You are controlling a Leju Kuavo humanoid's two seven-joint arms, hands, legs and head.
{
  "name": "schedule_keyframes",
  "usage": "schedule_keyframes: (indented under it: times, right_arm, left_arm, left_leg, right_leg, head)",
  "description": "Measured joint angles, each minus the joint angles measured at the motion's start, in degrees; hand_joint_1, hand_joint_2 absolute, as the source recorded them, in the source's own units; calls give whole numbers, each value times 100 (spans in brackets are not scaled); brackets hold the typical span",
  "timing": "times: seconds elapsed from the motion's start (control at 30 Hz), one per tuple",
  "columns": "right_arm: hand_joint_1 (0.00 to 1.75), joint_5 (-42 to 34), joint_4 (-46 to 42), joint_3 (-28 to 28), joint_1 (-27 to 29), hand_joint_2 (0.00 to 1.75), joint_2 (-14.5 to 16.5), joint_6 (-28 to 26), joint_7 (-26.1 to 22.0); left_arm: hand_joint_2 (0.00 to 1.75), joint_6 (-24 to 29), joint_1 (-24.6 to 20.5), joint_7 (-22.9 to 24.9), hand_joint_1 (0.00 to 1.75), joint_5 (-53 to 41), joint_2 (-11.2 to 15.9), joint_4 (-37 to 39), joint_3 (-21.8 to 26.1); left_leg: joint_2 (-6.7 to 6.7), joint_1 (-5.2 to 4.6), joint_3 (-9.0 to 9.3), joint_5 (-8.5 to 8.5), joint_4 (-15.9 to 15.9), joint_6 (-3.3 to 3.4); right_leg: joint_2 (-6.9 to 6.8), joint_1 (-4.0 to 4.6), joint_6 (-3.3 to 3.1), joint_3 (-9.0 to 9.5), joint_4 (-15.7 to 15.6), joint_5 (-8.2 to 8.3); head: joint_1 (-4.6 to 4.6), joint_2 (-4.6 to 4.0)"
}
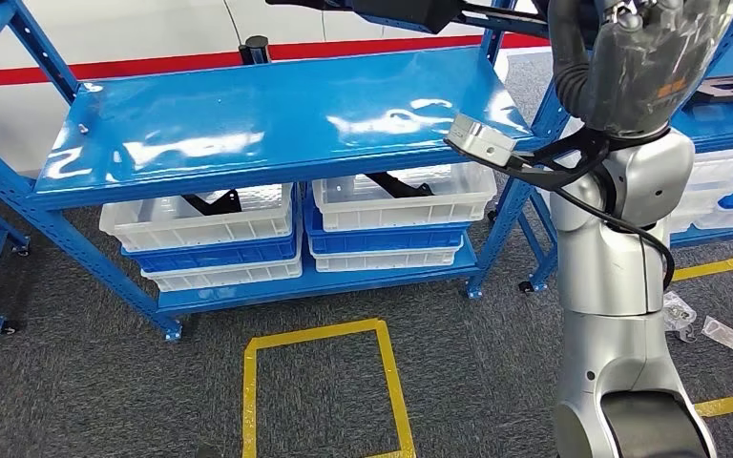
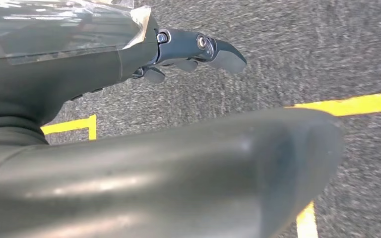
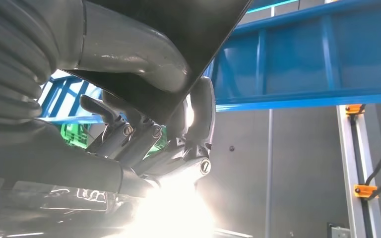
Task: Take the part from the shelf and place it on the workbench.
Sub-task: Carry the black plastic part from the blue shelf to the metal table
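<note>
Right hand, raised at one o'clock, grips the dark part taken from the shelf, left hand apparently empty, the blue bench ahead awaiting its delivery.

Glossy blue rack out ahead, top deck shining. Underneath, two stacks of white and blue bins side by side, dark brackets poking out of the top ones. Yellow tape square on grey carpet. Small plastic bags lying off right.
</note>
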Motion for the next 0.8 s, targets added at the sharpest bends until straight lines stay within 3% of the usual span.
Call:
schedule_keyframes:
  times: [0.03,0.1,0.13,0.17,0.23,0.27,0.33,0.4,0.43,0.47,0.5,0.57,0.63,0.67,0.7,0.73,0.8]
  right_arm:
    - [175,3,-1,0,3,175,-1,0,2]
    - [175,23,-15,-2,-2,175,-6,0,19]
    - [175,40,-24,-1,-5,175,-10,0,33]
    - [175,54,-32,0,-3,175,-13,0,47]
    - [175,68,-37,2,18,175,-30,0,78]
    - [175,67,-37,1,32,175,-43,0,92]
    - [175,68,-37,-2,55,175,-75,0,114]
    - [175,79,-37,-5,85,175,-98,0,131]
    - [175,87,-37,-9,111,175,-106,0,141]
    - [175,95,-37,-13,142,175,-118,0,151]
    - [175,101,-40,-16,170,175,-131,0,157]
    - [175,113,-62,-23,200,175,-155,0,164]
    - [175,128,-126,-44,219,175,-180,0,164]
    - [175,130,-160,-68,236,175,-195,0,163]
    - [175,127,-188,-94,260,175,-210,0,162]
    - [175,119,-205,-119,287,175,-224,0,161]
    - [175,112,-227,-148,322,175,-240,0,155]
  left_arm:
    - [0,0,-4,1,0,-1,2,-1,-1]
    - [0,-1,-28,3,0,-11,1,-1,-5]
    - [0,-2,-44,6,0,-21,0,-1,-9]
    - [0,-3,-59,9,0,-33,-1,0,-12]
    - [0,-4,-74,23,0,-55,0,1,-16]
    - [0,-4,-78,29,0,-62,0,1,-18]
    - [0,-5,-93,36,0,-73,1,1,-23]
    - [0,-11,-108,29,0,-78,1,1,-28]
    - [0,-16,-111,24,0,-79,0,1,-29]
    - [0,-24,-112,17,0,-86,-1,1,-32]
    - [0,-36,-114,13,0,-98,-1,1,-35]
    - [0,-61,-123,9,0,-133,-2,1,-49]
    - [0,-77,-143,13,0,-177,-9,1,-89]
    - [0,-83,-156,22,0,-204,-13,1,-115]
    - [0,-86,-169,36,0,-226,-16,1,-142]
    - [0,-88,-177,50,0,-238,-18,1,-160]
    - [0,-90,-183,74,0,-250,-17,1,-182]
  left_leg:
    - [2,22,269,129,-289,-12]
    - [-10,35,851,149,-1057,-19]
    - [-19,26,1025,96,-1335,-2]
    - [-29,0,1087,44,-1471,28]
    - [-22,-26,1026,107,-1516,149]
    - [-12,-31,983,165,-1527,220]
    - [12,-20,856,299,-1553,334]
    - [19,-28,689,428,-1550,371]
    - [22,-31,603,493,-1548,372]
    - [27,-33,516,559,-1546,368]
    - [30,-34,436,622,-1544,358]
    - [32,-35,300,738,-1540,321]
    - [31,-47,225,855,-1552,260]
    - [29,-51,215,914,-1568,229]
    - [26,-53,213,975,-1595,197]
    - [20,-48,205,1010,-1623,166]
    - [9,-37,126,828,-1503,111]
  right_leg:
    - [0,-8,28,-69,29,37]
    - [-2,0,95,-192,101,96]
    - [-7,9,142,-232,128,129]
    - [-14,17,187,-262,133,169]
    - [-25,13,273,-303,125,234]
    - [-22,6,282,-355,168,180]
    - [-10,-10,238,-530,567,-187]
    - [3,-4,203,-727,1298,-639]
    - [6,-3,225,-765,1606,-744]
    - [8,-2,272,-728,1765,-744]
    - [8,-3,330,-598,1726,-654]
    - [7,0,391,-79,1106,-469]
    - [15,47,321,469,299,-524]
    - [22,74,276,604,65,-576]
    - [29,101,235,642,-32,-588]
    - [32,74,190,612,-25,-540]
    - [30,23,74,545,-45,-434]
  head:
    - [-2,0]
    - [-4,0]
    - [-3,0]
    - [-4,0]
    - [3,0]
    - [6,0]
    - [33,0]
    - [60,0]
    - [64,0]
    - [65,0]
    - [67,0]
    - [71,0]
    - [60,0]
    - [58,0]
    - [52,0]
    - [54,0]
    - [48,0]
